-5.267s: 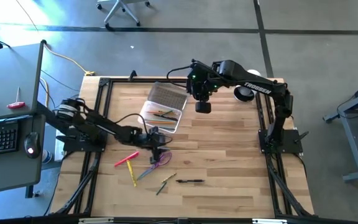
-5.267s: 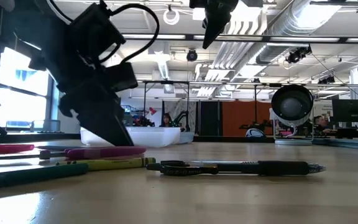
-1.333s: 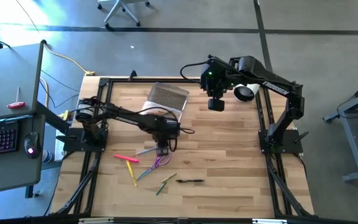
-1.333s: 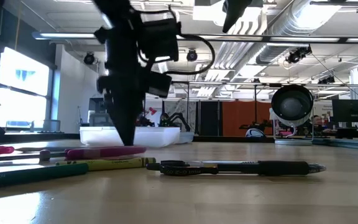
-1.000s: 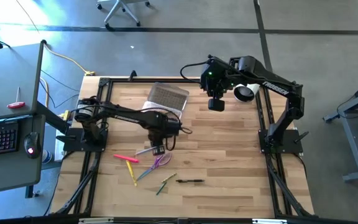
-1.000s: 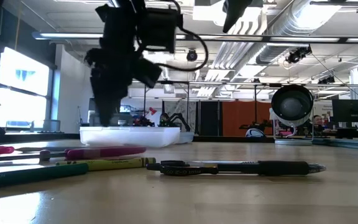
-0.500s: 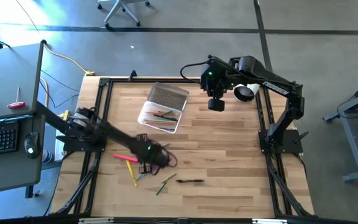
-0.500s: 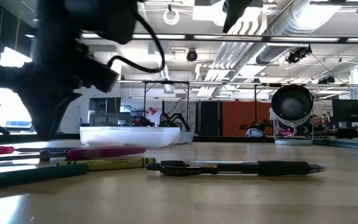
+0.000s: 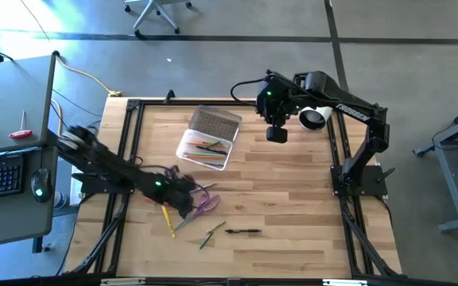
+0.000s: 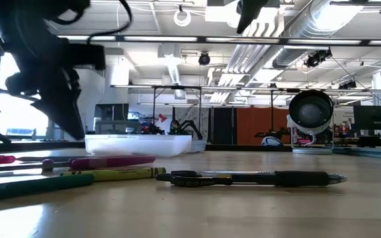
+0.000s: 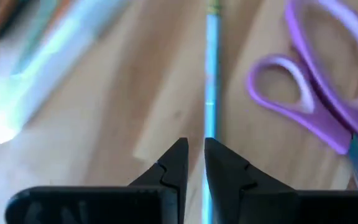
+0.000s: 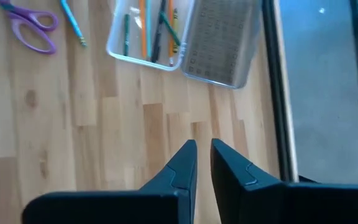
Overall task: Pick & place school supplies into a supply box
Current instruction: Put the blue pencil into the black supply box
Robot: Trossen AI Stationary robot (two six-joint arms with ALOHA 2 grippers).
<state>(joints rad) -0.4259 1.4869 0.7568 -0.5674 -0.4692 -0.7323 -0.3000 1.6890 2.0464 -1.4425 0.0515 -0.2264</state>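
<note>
Partway through. The supply box (image 9: 206, 148) sits open mid-table with several pens inside. I count a pink marker (image 9: 160, 202), yellow pencil (image 9: 168, 222), purple scissors (image 9: 206, 202), a blue pencil (image 11: 211, 81) and a black pen (image 9: 243, 231) loose on the wood. My left gripper (image 11: 192, 163) is low over the blue pencil, fingers narrowly apart, gripping nothing (yet). My right gripper (image 12: 202, 160) waits aloft beyond the box, nearly closed, empty.
</note>
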